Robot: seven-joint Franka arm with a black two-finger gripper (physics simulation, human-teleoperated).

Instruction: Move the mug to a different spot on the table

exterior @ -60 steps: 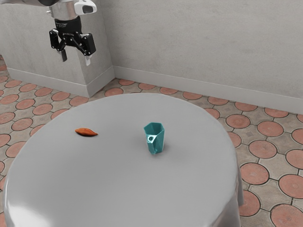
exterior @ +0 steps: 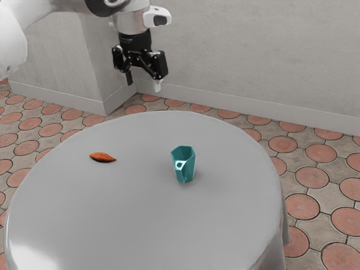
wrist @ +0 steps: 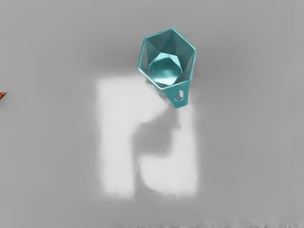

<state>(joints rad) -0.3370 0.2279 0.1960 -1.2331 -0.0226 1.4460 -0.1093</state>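
My black two-finger gripper (exterior: 144, 82) hangs high in the air over the far edge of the round grey table (exterior: 140, 219), and my fingers (exterior: 157, 84) are spread apart with nothing between them. The teal faceted mug (exterior: 183, 165) stands upright on the table, near the middle and a little toward the exterior view's right, well below my hand and apart from it. Its small handle (exterior: 179, 165), pierced by a round hole, faces the near edge of the table. In the wrist view I look down into the mug (wrist: 167, 61): its mouth is six-sided and its handle (wrist: 179, 96) juts from one face. A flat orange, leaf-shaped piece (exterior: 102, 157) lies on the table well apart from the mug, nearer the edge at the exterior view's left.
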